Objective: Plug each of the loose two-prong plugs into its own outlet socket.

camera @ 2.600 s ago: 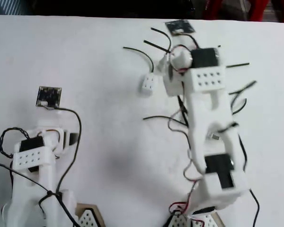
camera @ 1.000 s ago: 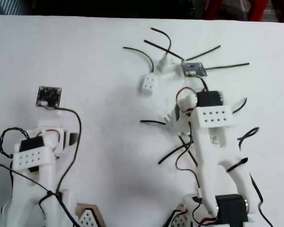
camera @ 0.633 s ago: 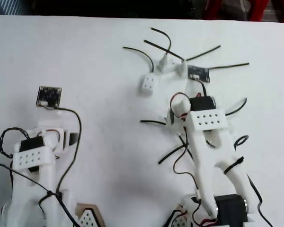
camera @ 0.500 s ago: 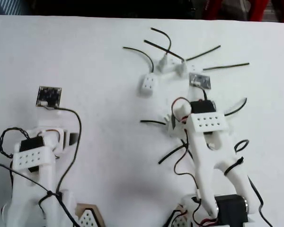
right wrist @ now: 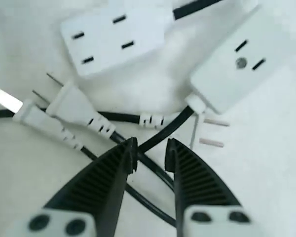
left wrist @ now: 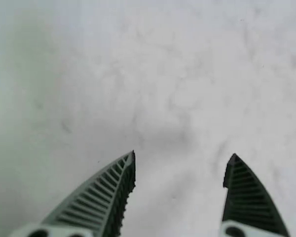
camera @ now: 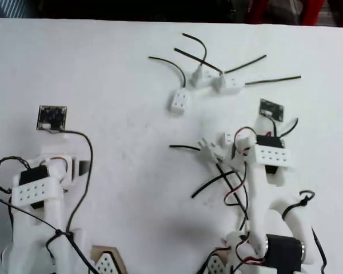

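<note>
We are seeing one outlet socket (camera: 179, 101) lying toward the far middle of the counter (camera: 103, 68), with a pair of sockets (camera: 226, 84) just behind it to the right. Nearer, loose plugs (camera: 207, 149) are lying side by side just left of the right arm (camera: 263, 165). The left arm (camera: 37, 194) is sitting well apart at the near left.

The high camera is fixed above the white worktop (camera: 103, 63) and looks almost straight down, far enough off to take in both arms, their bases at its lower edge. The left wrist camera looks along the left fingers (left wrist: 106, 197) at bare worktop from close by. The right wrist camera peers past the right fingers (right wrist: 108, 182), just above plugs (right wrist: 79, 111) and sockets (right wrist: 113, 37) that the high view shares.
</note>
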